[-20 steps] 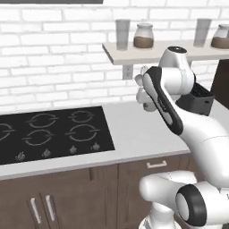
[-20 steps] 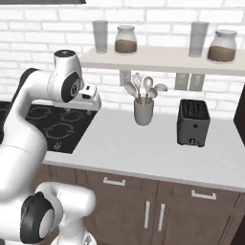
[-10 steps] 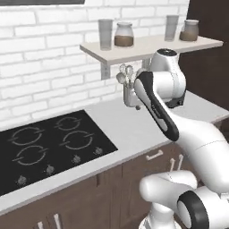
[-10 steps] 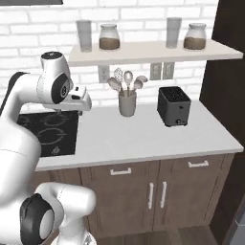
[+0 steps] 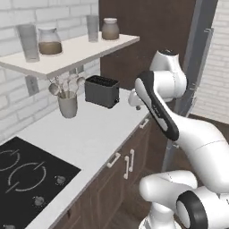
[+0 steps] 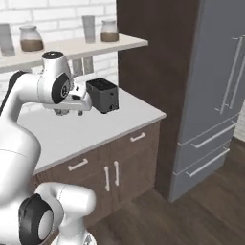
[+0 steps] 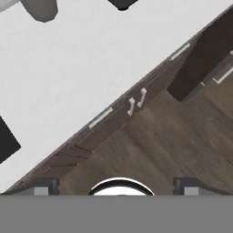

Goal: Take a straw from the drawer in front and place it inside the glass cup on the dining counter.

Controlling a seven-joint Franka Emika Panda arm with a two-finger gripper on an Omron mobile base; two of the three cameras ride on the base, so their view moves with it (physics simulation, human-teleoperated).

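**Gripper spread just off table's front edge, nothing held**

Gripper (image 7: 116,184) hangs over the floor just in front of the white table (image 7: 68,73), pointing down; tips wide apart, empty. Two brown drawers with short pale bar handles sit under the front edge: one (image 6: 76,165) left of the cabinet doors, one (image 6: 138,138) nearer the right corner. Both closed. Black toaster (image 6: 103,94) and a white mug of utensils (image 5: 68,103) stand along the back edge. Grey tall unit (image 6: 215,91) beyond the right end.
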